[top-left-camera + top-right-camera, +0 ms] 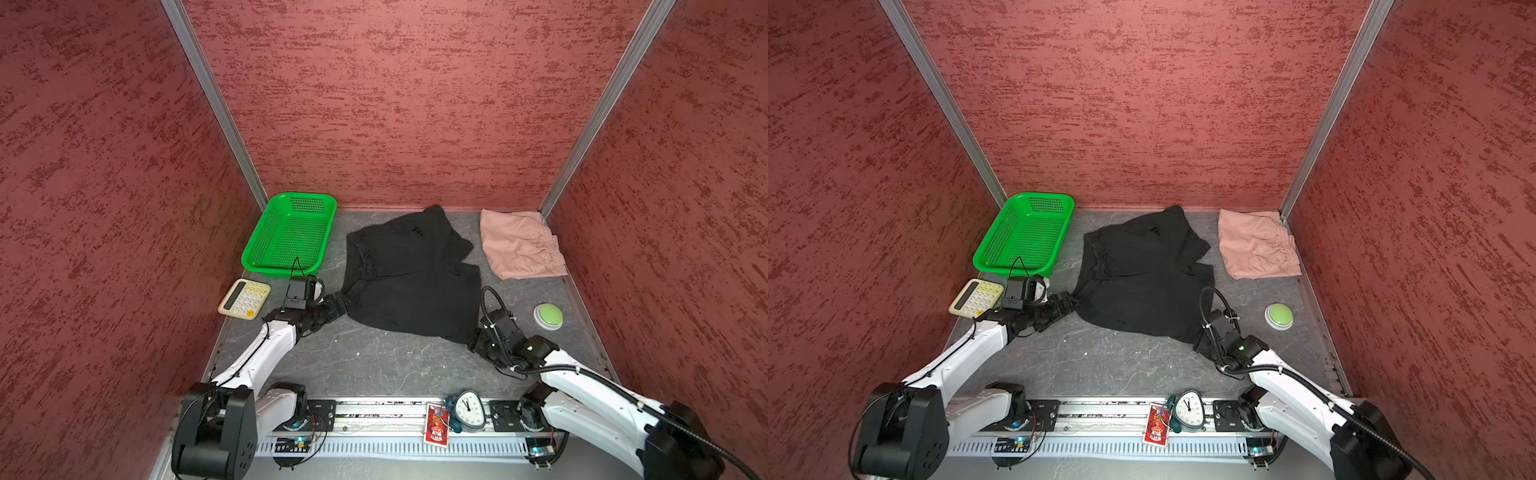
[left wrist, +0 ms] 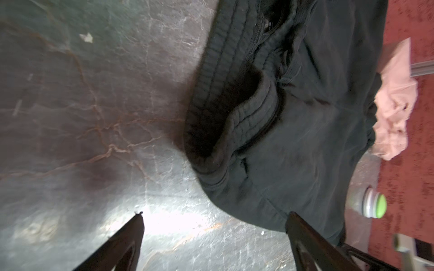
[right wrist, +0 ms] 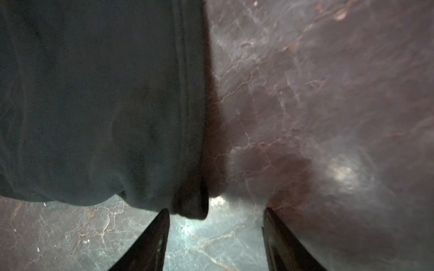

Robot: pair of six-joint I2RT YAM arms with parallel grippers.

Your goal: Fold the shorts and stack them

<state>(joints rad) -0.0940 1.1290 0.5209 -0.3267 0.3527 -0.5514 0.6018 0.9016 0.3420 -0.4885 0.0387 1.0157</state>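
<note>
Left claw [image 1: 340, 302] stands wide at the waistband [image 2: 246, 110] of the black shorts [image 1: 411, 282]. Right claw [image 3: 216, 210] is narrower at the near-right hem [image 3: 187, 206]. Both are empty. Pinch both layers evenly.

robot lab test cell: boxed in on three sides by red textured panels [image 1: 415, 104] on aluminium posts [image 1: 214, 104], grey stone-look tabletop [image 1: 374, 361], mounting rail [image 1: 374, 415] and slotted cable duct [image 1: 395, 448] along the near edge

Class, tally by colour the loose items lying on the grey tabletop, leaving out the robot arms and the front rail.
Green: 2, green plastic basket, green round button
Black: 1, black cloth shorts
Pink: 1, pink cloth shorts
Cream: 1, cream calculator
Total: 5
</note>
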